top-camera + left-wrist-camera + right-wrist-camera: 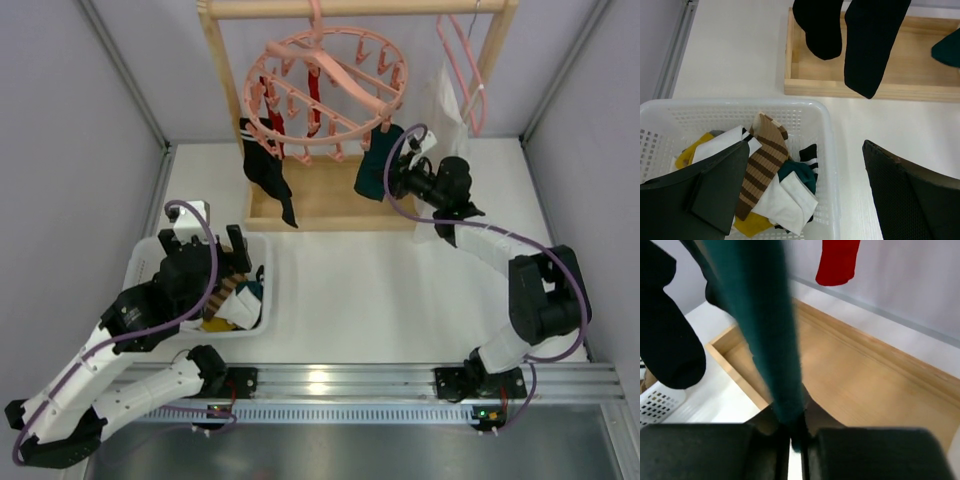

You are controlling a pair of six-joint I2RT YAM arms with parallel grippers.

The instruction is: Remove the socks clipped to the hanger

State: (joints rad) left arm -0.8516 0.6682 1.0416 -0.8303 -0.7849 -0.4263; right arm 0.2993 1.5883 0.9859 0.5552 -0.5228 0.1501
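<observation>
The round pink hanger (325, 95) hangs from the wooden rack's top bar, with red socks (313, 100) clipped near its middle and a long black sock (268, 172) clipped at its left. A dark green sock (377, 165) hangs from a clip at its right. My right gripper (396, 178) is shut on the dark green sock's lower end; in the right wrist view the sock (760, 325) runs down between the closed fingers (730, 452). My left gripper (205, 255) is open and empty above the white basket (160, 250). The black socks (867, 45) hang beyond it.
The basket (827, 150) holds several loose socks, among them a brown striped one (765, 160), white ones and a yellow one. The wooden rack base tray (330, 205) lies under the hanger. A plain pink hanger (462, 70) with a white cloth (447, 100) hangs at the right.
</observation>
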